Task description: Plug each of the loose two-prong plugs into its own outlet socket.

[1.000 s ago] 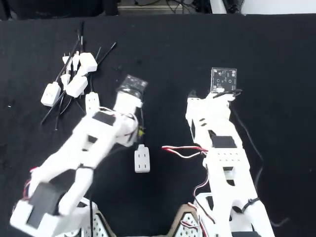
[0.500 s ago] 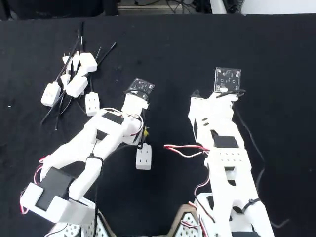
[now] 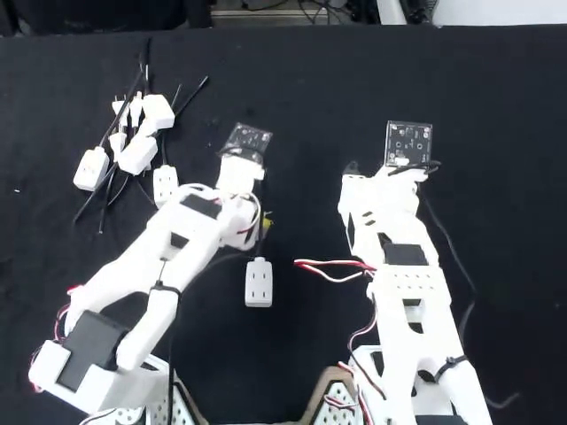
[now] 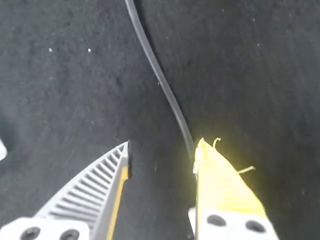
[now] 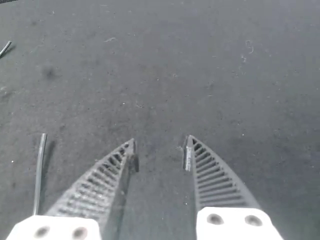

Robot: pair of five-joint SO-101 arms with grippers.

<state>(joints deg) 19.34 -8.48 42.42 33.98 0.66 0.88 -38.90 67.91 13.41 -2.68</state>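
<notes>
A white outlet block with slots lies on the black table between the two arms, on a black cable. A second white outlet block lies further left. Several loose white plugs with black cords are heaped at the far left. My left gripper is open just above the cloth, and a black cable runs up to its yellow-taped finger. My right gripper is open over bare cloth with nothing between its fingers. The left arm is angled toward the table's middle.
The right arm stretches straight out, with red and white wires looping off its side. A short black cord end lies beside the right gripper. Black cloth covers the whole table.
The left arm swung right and forward, then eased slightly back left. The middle outlet block shifted a little. The right arm crept slightly right, then stayed still.
</notes>
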